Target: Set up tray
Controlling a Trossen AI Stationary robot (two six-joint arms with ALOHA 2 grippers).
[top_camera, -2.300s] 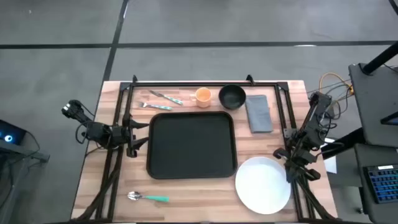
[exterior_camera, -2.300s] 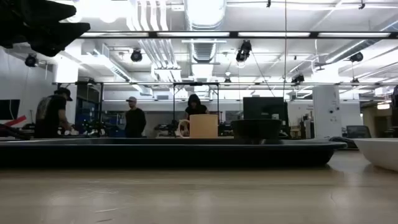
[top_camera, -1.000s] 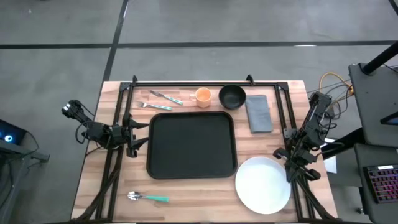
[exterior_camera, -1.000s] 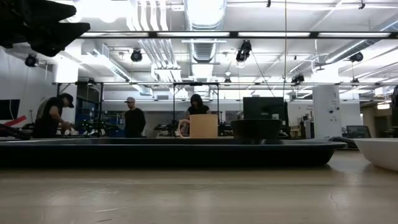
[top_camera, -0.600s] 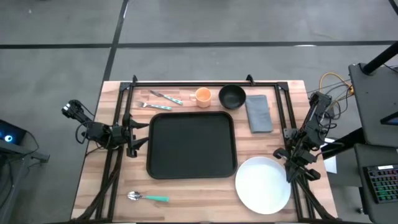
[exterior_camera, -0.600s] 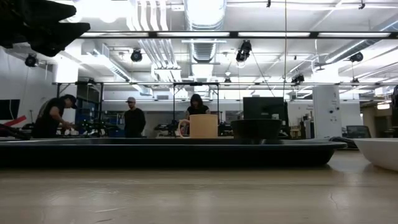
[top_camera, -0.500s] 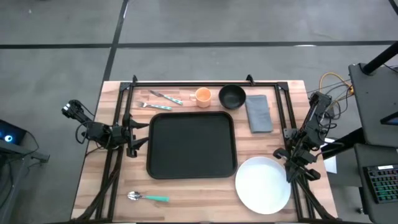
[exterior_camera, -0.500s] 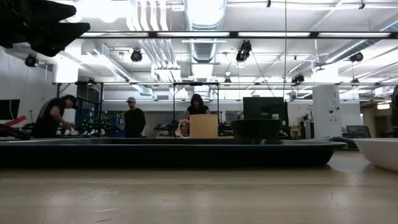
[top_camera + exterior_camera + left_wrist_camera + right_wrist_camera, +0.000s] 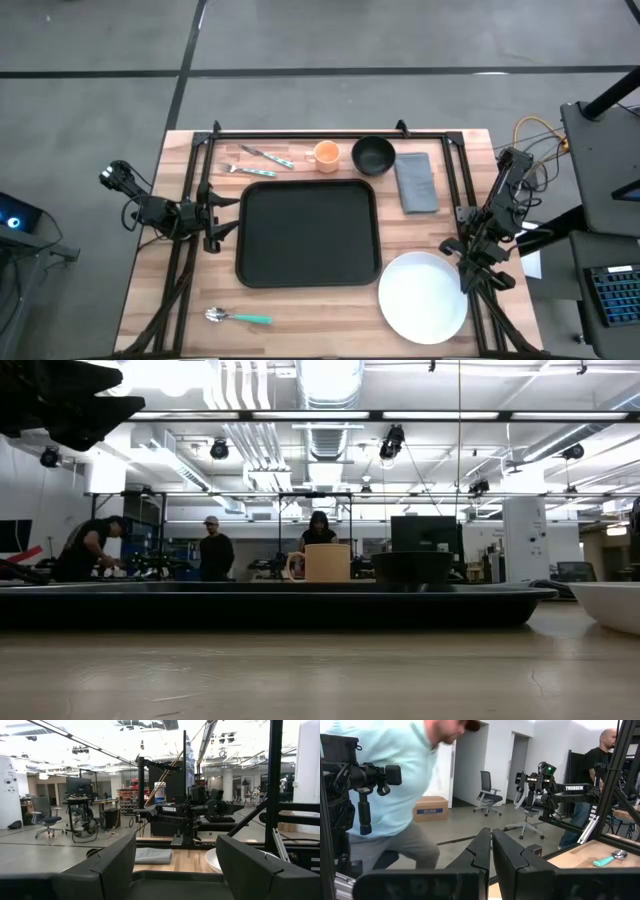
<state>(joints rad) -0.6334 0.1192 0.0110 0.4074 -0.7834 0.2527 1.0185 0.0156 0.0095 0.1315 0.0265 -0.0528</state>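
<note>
High view: the tray (image 9: 308, 233) lay mid-table, bare, with clear wood along its near edge. One plate (image 9: 423, 296), one bowl (image 9: 373, 156), one cup (image 9: 325, 154), one napkin (image 9: 416, 183) and one spoon (image 9: 238, 317) surrounded it. The left gripper (image 9: 222, 217) waited spread at its left edge; the right gripper (image 9: 463, 247) sat closed, right. Nothing had moved since earlier.

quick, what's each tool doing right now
left tool: open, holding nothing, at the tray's left edge.
right tool: closed, holding nothing, beside the white plate.
</note>
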